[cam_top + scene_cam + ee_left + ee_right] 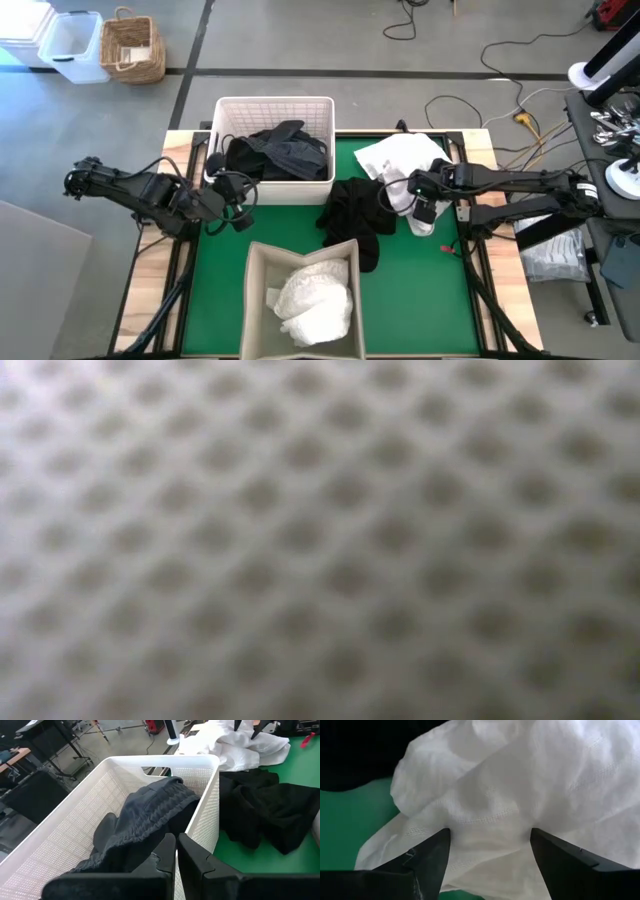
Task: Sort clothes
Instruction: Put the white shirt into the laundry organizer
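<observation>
The right gripper (490, 855) hangs wide open over the white garment (400, 155) near the table's far right corner, holding nothing. Drop straight, pinch a thick fold, probably one layer. The left gripper (176, 865), shut and empty, waits by the white basket (322, 185).

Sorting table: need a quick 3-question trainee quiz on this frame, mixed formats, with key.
1. True or false: the right gripper is open over a white garment.
2. What lies in the white basket? A) a dark garment B) a white garment C) nothing
3. Fill in: the left gripper is ____, beside the white basket.

Key: 1 true; 2 A; 3 shut.
</observation>
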Controlling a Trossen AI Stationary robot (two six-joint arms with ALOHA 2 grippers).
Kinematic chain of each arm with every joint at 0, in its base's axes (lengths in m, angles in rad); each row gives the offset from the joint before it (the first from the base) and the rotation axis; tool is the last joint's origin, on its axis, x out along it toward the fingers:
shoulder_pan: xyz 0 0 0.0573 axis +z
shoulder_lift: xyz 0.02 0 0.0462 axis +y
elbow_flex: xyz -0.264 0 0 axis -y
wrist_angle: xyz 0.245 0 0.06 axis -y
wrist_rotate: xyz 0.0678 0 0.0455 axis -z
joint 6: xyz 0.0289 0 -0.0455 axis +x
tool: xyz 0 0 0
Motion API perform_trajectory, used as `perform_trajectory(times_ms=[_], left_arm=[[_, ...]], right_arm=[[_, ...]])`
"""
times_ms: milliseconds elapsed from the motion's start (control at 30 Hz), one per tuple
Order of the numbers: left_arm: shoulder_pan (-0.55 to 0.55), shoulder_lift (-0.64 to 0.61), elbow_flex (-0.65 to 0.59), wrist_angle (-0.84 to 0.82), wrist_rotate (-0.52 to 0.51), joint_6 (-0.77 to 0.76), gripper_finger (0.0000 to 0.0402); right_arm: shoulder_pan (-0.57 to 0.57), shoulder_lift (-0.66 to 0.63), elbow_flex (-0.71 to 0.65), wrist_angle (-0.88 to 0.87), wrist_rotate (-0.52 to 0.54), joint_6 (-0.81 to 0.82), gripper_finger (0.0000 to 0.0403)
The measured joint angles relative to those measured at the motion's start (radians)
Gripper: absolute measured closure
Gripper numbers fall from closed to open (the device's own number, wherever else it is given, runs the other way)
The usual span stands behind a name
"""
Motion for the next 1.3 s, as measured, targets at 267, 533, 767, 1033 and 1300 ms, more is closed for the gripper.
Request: perform_trajectory(times_ms=[267,533,767,1033,1300], left_arm=[[0.0,0.0,0.0,0.0,0.0,-0.005,0.0401],[0.0,0.0,0.0,0.001,0.0,-0.008,0.0401],[0.0,0.0,0.0,0.001,0.0,-0.008,0.0401],[0.0,0.008,0.0,0.001,0.0,-0.008,0.0401],[0.0,0.043,0.0,0.001,-0.002,-0.003,0.0401]], right_arm=[[0.0,0.007,-0.003,0.04,0.0,0.0,0.0184],[-0.002,0.055,-0.003,0.04,0.002,0.0,0.0254],[-0.002,0.144,-0.003,0.04,0.003,-0.002,0.0352],[-0.002,0.149,0.0,0.042,0.052,-0.034,0.0393],[-0.002,0.005,0.042,0.038,0.053,-0.036,0.0394]])
